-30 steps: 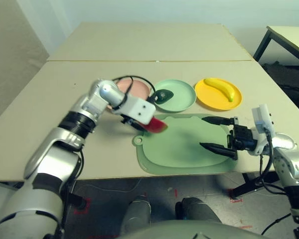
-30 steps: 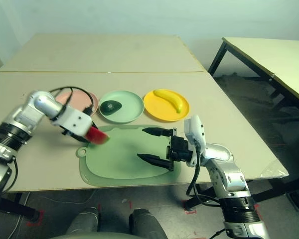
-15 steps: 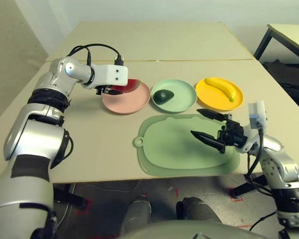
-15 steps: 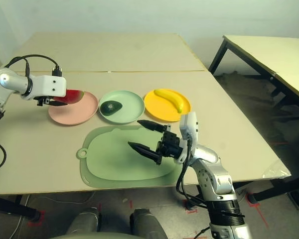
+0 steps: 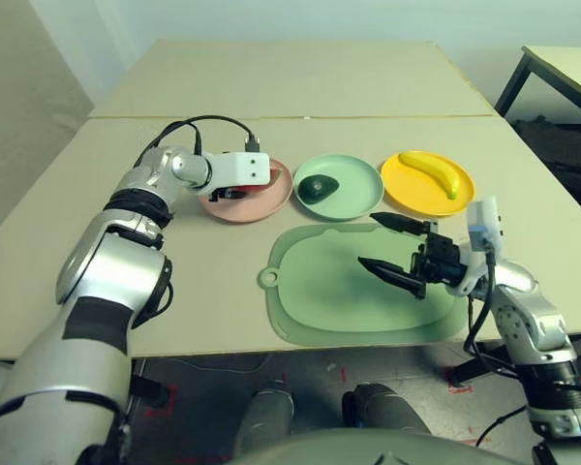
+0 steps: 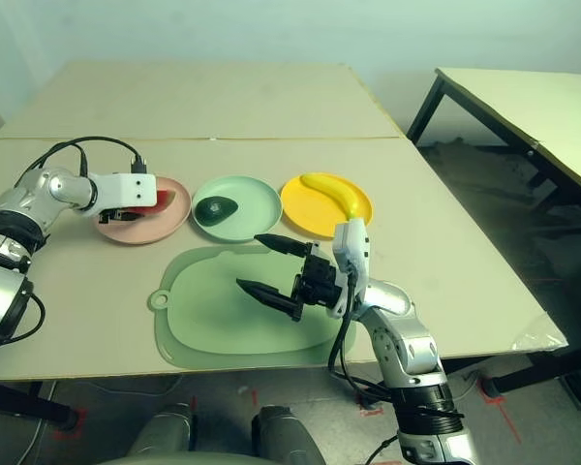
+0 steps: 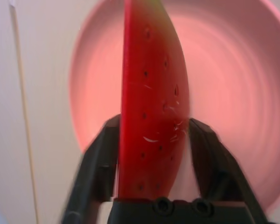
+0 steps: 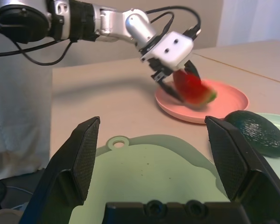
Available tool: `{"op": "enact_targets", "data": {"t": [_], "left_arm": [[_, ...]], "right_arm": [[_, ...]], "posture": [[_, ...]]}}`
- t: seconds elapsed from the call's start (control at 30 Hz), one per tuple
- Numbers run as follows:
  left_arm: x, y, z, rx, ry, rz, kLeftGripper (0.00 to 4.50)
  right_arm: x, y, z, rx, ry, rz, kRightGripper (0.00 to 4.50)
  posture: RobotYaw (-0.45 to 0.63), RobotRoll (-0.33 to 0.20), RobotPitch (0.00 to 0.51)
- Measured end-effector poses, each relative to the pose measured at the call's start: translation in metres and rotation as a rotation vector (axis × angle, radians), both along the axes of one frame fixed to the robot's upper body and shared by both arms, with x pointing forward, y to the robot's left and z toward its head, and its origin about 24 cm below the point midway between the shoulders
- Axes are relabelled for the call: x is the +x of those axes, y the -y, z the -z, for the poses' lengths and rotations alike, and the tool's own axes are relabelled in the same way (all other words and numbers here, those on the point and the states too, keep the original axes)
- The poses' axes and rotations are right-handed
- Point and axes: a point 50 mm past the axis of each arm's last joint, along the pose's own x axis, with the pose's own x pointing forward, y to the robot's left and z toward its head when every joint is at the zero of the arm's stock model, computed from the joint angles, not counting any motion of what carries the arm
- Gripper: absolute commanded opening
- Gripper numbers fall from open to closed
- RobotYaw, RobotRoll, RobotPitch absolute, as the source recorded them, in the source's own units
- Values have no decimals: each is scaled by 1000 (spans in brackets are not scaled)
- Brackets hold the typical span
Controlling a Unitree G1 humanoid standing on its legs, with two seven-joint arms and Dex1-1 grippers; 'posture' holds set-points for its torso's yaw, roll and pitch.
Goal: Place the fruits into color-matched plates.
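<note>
The red watermelon wedge (image 7: pixel 151 107) stands on edge low over the pale pink plate (image 5: pixel 266 201), between the fingers of my left gripper (image 5: pixel 234 192). The fingers have parted, and a strip of plate shows between one finger and the wedge. The dark green avocado (image 5: pixel 318 187) lies in the mint green plate (image 5: pixel 356 197). The yellow banana (image 5: pixel 431 171) lies in the yellow plate (image 5: pixel 407 194). My right gripper (image 5: pixel 368 239) hovers wide open over the green mat (image 5: pixel 315 295), with nothing between its fingers.
The large green mat with a handle hole lies at the table's near edge, in front of the three plates. A black cable loops from my left wrist over the table behind the pink plate. A second table stands at the far right.
My left gripper has moved over the pink plate with the wedge, and its fingers have begun to part. My right gripper has drifted a little left over the mat.
</note>
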Motion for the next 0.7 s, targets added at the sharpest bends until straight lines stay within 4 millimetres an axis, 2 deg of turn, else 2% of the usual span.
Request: {"op": "enact_targets", "data": {"t": [0.07, 0.53, 0.63, 0.7], "left_arm": [[0, 0, 1, 0, 12, -2, 4460], [-1, 2, -2, -35, 12, 27, 4488], [1, 1, -18, -138, 68, 20, 4488], [4, 1, -40, -278, 139, 9, 4488]], "right_arm": [[1, -1, -1, -1, 11, -1, 4500], [-2, -5, 8, 2, -11, 1, 4500], [-1, -4, 9, -10, -8, 25, 4500], [0, -1, 8, -9, -5, 51, 4500]], "posture": [[14, 0, 18], [9, 0, 28], [14, 0, 33], [17, 0, 37]]}}
